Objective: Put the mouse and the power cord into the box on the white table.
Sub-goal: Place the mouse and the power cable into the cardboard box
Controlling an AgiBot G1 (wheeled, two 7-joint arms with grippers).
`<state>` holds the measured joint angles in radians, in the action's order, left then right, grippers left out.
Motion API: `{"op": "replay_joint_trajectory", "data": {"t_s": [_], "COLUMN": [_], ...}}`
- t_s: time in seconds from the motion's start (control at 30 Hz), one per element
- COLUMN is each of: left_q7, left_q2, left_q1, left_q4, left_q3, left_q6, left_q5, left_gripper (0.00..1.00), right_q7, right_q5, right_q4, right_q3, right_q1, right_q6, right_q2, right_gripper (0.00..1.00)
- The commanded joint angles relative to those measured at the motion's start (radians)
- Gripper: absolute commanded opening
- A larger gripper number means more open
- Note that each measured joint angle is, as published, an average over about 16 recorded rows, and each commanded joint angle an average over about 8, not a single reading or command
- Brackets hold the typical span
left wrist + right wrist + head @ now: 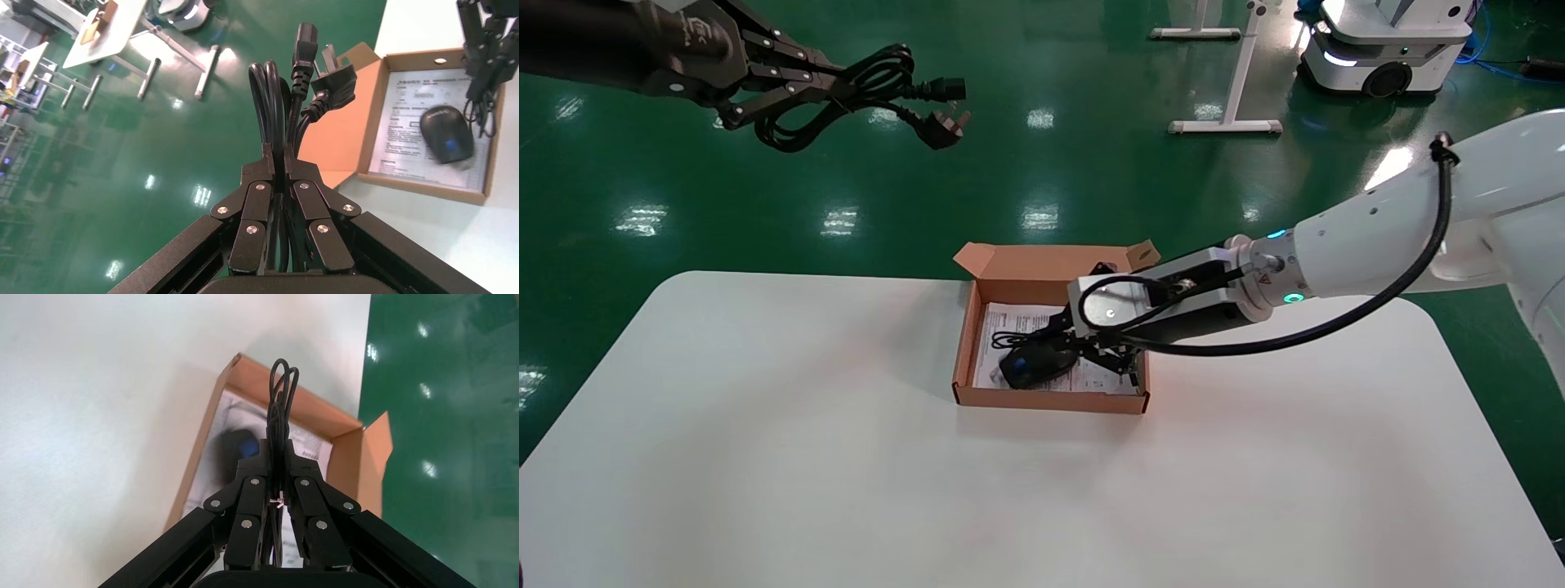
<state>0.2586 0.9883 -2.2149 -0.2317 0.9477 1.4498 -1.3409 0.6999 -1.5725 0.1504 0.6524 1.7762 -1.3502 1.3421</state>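
Observation:
The brown cardboard box (1050, 400) stands open on the white table (846, 474), its flap lid folded back. The black mouse (1030, 365) with its blue wheel is inside the box, hanging just above the printed sheet. My right gripper (1065, 339) reaches into the box and is shut on the mouse's thin bundled wire (283, 386). High at the far left, off the table over the green floor, my left gripper (836, 88) is shut on the looped power cord (878, 77). Both of the cord's plugs (333, 79) stick out past the fingertips.
A white wheeled robot base (1385, 41) and white stand legs (1226, 124) are on the green floor beyond the table. The right arm's black cable (1336, 322) arcs over the table to the right of the box.

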Motion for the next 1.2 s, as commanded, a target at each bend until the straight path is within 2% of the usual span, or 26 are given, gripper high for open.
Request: {"op": "replay_joint_trajectory", "data": {"t_s": [0.03,0.17,0.23,0.43,0.5,0.87,1.2], "left_q7": [-0.01,-0.036,-0.049,-0.086,-0.1,-0.174,-0.195], "left_q2": [-0.003,-0.014,-0.02,-0.035,-0.039,-0.032,0.037], "left_q1": [-0.006,-0.009,-0.009,-0.004,0.0,0.053,0.115], "left_q4": [-0.007,-0.03,-0.044,-0.09,-0.106,-0.18,-0.188], "left_q3": [0.003,0.009,0.011,0.018,0.021,0.029,0.042], "left_q6": [0.007,0.015,0.016,0.013,0.013,0.016,-0.009], "left_q5": [-0.005,-0.012,-0.015,-0.026,-0.029,-0.025,-0.027], "left_gripper": [0.0,0.0,0.0,0.0,0.0,0.0,0.0], "right_q7": [0.0,-0.01,-0.016,-0.038,-0.045,-0.06,-0.053], "right_q5": [0.001,0.006,0.008,0.02,0.027,0.065,0.096], "right_q4": [0.007,0.047,0.066,0.11,0.118,0.133,0.107], "right_q3": [0.001,0.013,0.021,0.054,0.065,0.112,0.137], "right_q1": [-0.008,-0.026,-0.035,-0.056,-0.059,-0.059,-0.023], "right_q6": [0.011,0.047,0.065,0.106,0.112,0.127,0.146], "right_q2": [0.01,0.017,0.019,0.019,0.019,0.016,-0.002], "right_gripper": [0.0,0.0,0.07,0.81,0.99,1.0,1.0]}}
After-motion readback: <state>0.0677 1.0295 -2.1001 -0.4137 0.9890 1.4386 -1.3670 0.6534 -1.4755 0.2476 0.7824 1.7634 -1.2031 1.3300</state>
